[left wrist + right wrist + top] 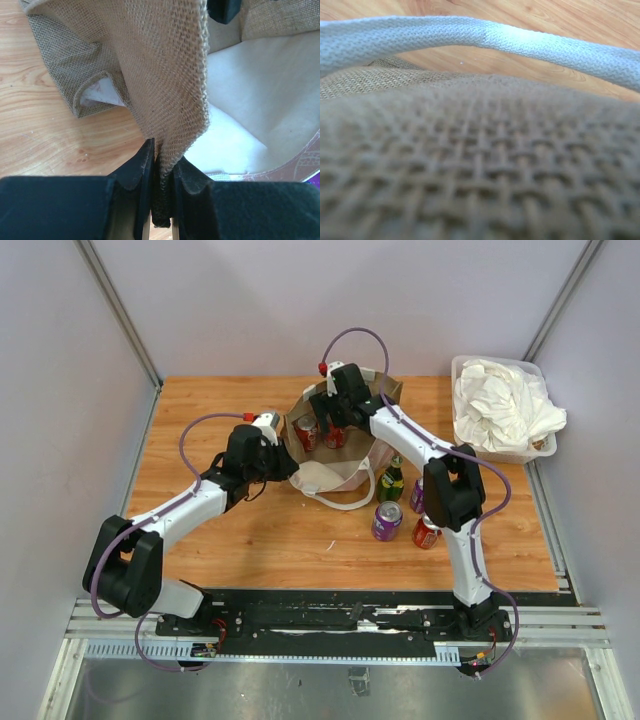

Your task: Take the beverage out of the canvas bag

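The canvas bag (340,455) stands at the table's middle with its mouth open. Two red beverage cans (306,432) stand inside it. My left gripper (283,462) is at the bag's left rim; in the left wrist view the left gripper (161,150) is shut on a fold of the bag's woven rim (165,65). My right gripper (332,418) reaches down into the bag's mouth, its dark fingers spread over the cans. The right wrist view is filled by blurred bag fabric (480,165) and a white handle (470,35); its own fingers are hidden there.
Outside the bag, to its right, stand a green bottle (392,480), a purple can (387,521), another purple can (418,495) and a red can (427,532). A clear bin of white cloth (500,405) sits at the back right.
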